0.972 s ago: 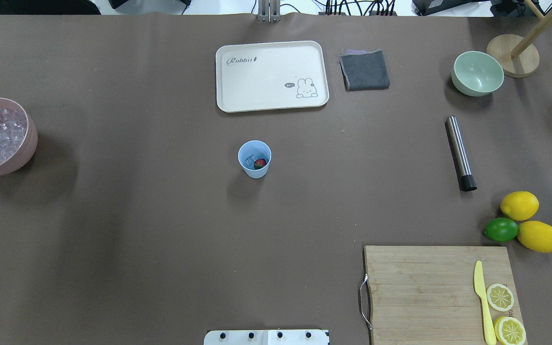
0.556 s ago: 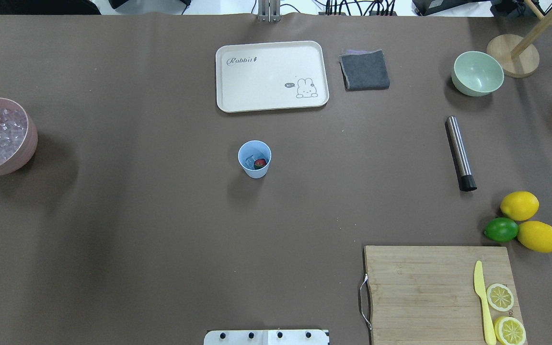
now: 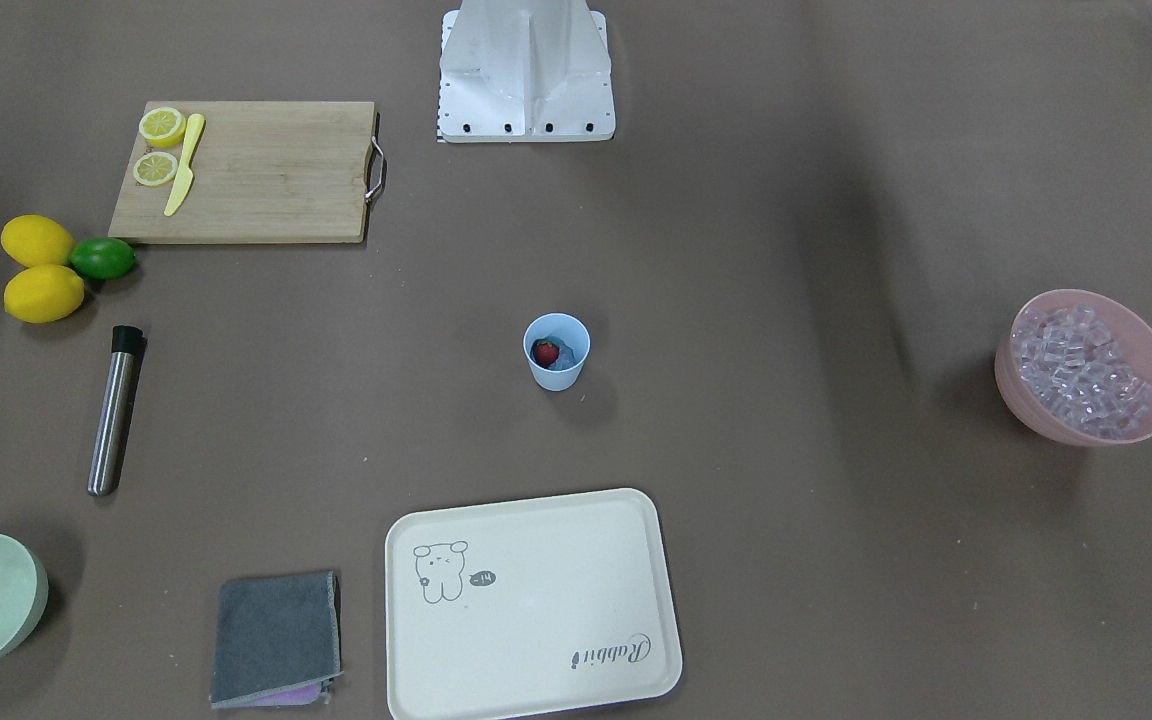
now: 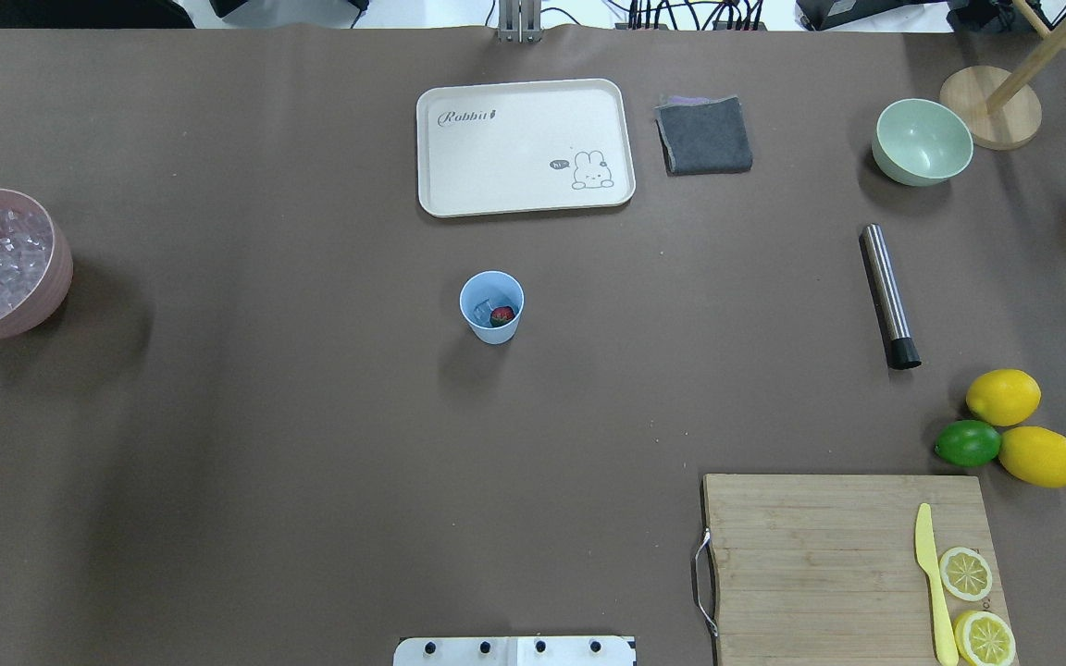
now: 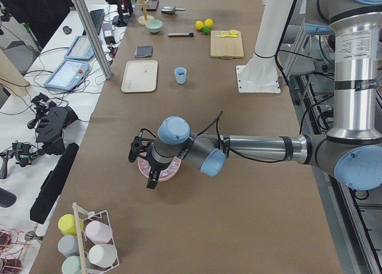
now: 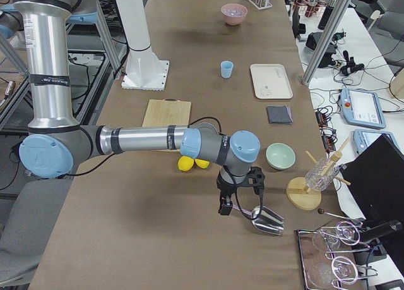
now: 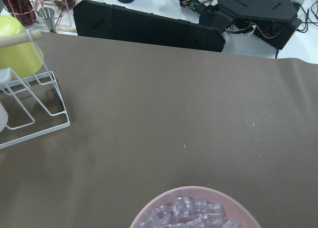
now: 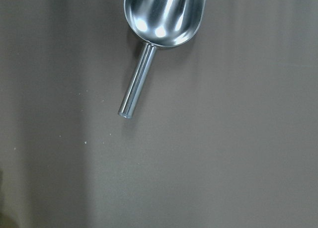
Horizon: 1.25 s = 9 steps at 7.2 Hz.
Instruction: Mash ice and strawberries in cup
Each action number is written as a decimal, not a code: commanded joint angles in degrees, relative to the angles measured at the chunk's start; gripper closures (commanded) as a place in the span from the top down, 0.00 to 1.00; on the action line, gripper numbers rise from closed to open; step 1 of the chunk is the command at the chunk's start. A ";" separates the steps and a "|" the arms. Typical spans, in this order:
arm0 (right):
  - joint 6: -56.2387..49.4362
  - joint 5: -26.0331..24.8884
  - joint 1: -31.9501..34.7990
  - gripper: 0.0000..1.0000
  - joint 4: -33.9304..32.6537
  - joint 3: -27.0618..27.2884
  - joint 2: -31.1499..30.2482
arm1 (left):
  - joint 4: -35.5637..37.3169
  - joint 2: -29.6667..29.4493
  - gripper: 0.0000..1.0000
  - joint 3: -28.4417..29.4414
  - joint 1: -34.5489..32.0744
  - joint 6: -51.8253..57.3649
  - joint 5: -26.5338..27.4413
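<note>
Cup [image 4: 492, 310], light blue, stands upright near the middle of the table [image 4: 265, 444], apart from everything else; inside it lie a red strawberry [image 4: 502, 316] and some ice [image 4: 482, 305].

Left to right in the overhead view:
- The pink bowl [image 4: 59, 273] sits at the left edge, heaped with more clear cubes. In the exterior left view the left gripper [image 5: 143, 165] hovers over this bowl, its fingers spread wide.
- The cream tray [image 4: 524, 148] lies beyond the cup, with a folded grey cloth [image 4: 704, 135] just to its right.
- A steel cylinder [image 4: 888, 294] with a black tip lies flat on the table.
- The pale green bowl [image 4: 922, 141] is at the far right.
- Two lemons [image 4: 1003, 396] lie touching a lime [image 4: 967, 443].
- The cutting board [image 4: 820, 564] carries a yellow knife [image 4: 933, 583] and two lemon slices.

In the exterior right view the right gripper [image 6: 240, 198] hangs above the handle of a metal scoop [image 8: 164, 14] that lies on the table. Its fingers are spread wide too.
</note>
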 commanded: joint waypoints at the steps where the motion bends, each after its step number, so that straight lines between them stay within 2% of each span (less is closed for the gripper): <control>1: -0.29 1.33 0.21 1.00 3.07 -0.51 -1.43 | 5.19 0.14 0.98 -0.06 -0.50 3.99 -0.05; 4: -0.03 3.09 0.29 1.00 3.07 -0.51 -1.35 | 6.25 1.55 0.98 -0.32 -0.41 6.19 0.48; 6: -0.03 3.10 0.30 1.00 3.07 -0.51 -1.35 | 6.34 1.20 0.98 -0.23 -0.06 6.19 3.63; 9: -0.03 3.18 0.30 1.00 2.90 -0.16 -1.52 | 6.34 0.94 0.98 -0.06 0.03 6.19 3.73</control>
